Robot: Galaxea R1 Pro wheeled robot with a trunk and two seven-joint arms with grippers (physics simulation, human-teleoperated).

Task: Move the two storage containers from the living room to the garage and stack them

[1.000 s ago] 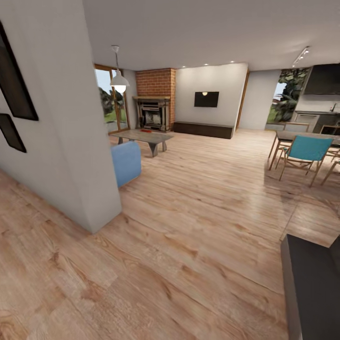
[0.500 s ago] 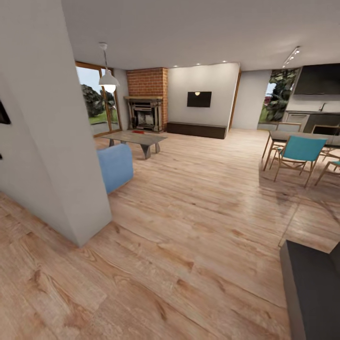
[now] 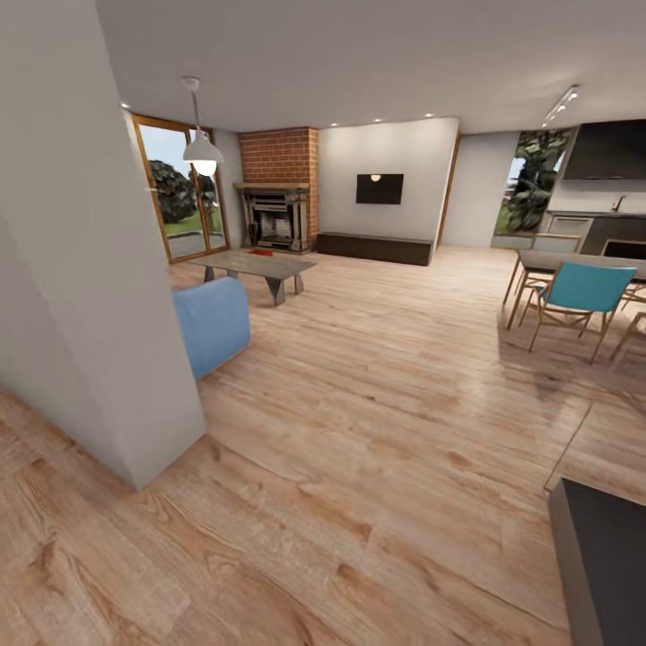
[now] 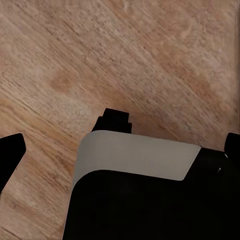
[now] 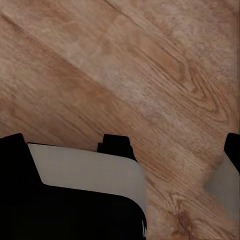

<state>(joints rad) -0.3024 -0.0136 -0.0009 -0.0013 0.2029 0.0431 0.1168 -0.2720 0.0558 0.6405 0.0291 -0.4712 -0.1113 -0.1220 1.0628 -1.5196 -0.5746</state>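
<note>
I look into the living room, with its light wood-plank flooring (image 3: 377,431), blue sofa (image 3: 212,324), white pendant lamp (image 3: 203,154), black TV (image 3: 379,188) and dark wood bench (image 3: 377,247). A small red patch (image 3: 261,252) lies on the grey coffee table (image 3: 269,266); it is too small to tell whether it is a storage container. My left gripper (image 4: 120,150) hangs open over the planks, one finger (image 4: 11,155) at each side, nothing between them. My right gripper (image 5: 122,147) is open too, above the same wood.
A cream wall corner (image 3: 135,377) juts out close on the left. A dining table with a teal chair (image 3: 581,289) stands at the right. A dark block (image 3: 606,565) fills the lower right corner. A brick fireplace (image 3: 280,211) is at the back.
The whole picture has shifted: the camera has moved forward and turned. The dark wall frames have left the view, and the wall corner is nearer. Nothing in the room has moved.
</note>
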